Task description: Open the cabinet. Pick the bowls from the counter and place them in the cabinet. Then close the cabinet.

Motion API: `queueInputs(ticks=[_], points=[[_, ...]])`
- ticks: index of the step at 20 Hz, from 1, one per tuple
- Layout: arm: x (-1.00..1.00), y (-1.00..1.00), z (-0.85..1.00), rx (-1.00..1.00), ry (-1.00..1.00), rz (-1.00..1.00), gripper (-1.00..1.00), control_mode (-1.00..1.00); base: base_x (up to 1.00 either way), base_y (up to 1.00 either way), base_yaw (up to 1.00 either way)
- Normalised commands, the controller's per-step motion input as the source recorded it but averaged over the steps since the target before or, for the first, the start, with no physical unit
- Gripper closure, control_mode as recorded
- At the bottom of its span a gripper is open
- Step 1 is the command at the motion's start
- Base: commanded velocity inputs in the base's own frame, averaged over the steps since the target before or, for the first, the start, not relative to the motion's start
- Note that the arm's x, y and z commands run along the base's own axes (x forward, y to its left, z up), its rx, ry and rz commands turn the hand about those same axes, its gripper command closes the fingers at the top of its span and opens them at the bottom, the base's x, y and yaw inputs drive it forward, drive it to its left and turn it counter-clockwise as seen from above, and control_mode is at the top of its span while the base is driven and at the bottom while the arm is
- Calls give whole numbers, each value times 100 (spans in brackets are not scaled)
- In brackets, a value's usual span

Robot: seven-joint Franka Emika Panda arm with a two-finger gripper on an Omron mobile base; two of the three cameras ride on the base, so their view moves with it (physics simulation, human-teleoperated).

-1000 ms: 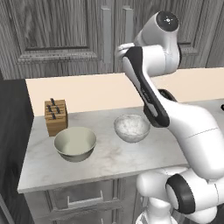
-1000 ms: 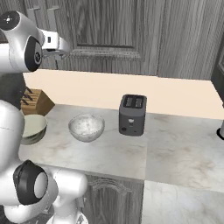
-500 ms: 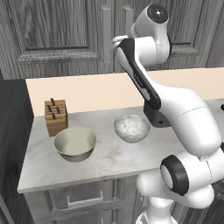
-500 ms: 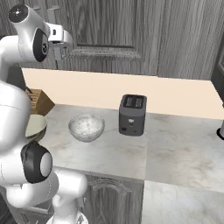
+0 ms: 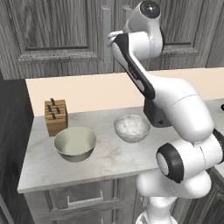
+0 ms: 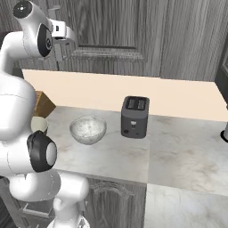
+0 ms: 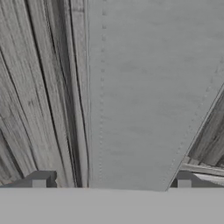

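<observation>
The cabinet hangs over the counter with both doors shut. My gripper is raised against the door front. In the hand view the gripper is open, and the broad grey bar handle runs between its two tips at very close range. The beige-olive bowl sits at the counter's left, and in the right base view my arm partly hides this bowl. The white marbled bowl stands to its right.
A wooden knife block stands behind the beige-olive bowl. A dark toaster sits right of the marbled bowl, against the beige backsplash. A dark object shows at the counter's far right edge.
The arm has swung up and left toward the cabinet door. The gripper stayed open and both bowls kept their places.
</observation>
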Motion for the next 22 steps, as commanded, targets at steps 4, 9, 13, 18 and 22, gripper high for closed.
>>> queueInputs(ticks=[4,9,13,18,22], points=[[41,0,0,0,-1,0,-100,-100,0,0,0],[28,0,-6,0,-7,2,-100,-100,0,0,0],[27,0,-16,2,-4,4,100,-100,0,0,0],[35,0,-15,2,0,5,100,-100,0,0,0],[36,0,-27,0,0,5,100,-100,0,0,0]])
